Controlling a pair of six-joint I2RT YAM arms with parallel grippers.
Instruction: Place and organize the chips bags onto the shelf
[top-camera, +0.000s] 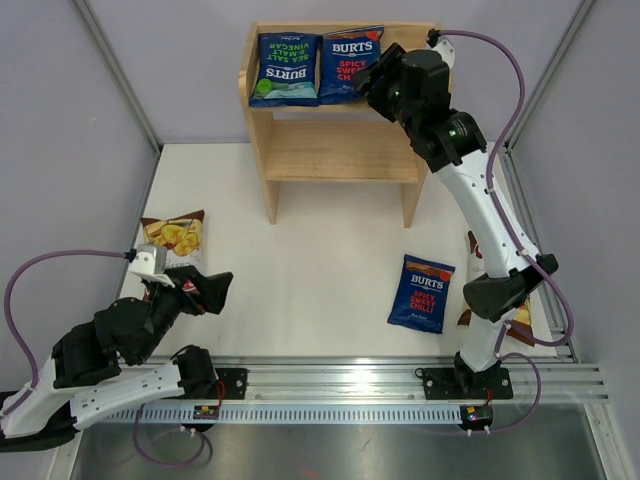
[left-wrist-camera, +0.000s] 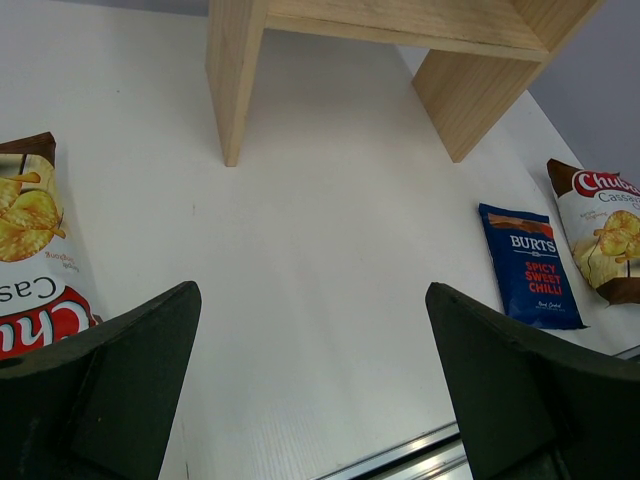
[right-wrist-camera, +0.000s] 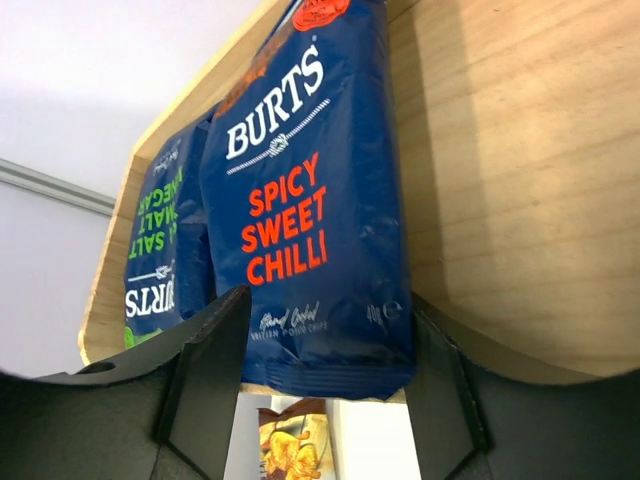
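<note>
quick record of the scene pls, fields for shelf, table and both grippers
shelf: light wooden two-tier shelf
on top tier: green-accented dark blue BURTS bag, orange-topped dark blue BURTS bag, side by side
on table: second orange-topped BURTS bag, left brown Chuba bag, right brown Chuba bag
left gripper: open, near left brown Chuba bag
right gripper: straddles shelved orange-topped bag's end; grip unclear

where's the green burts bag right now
In the top view the green bag lies on the top tier of the shelf, at its left end, with the spicy sweet chilli bag right beside it on the right.
</note>
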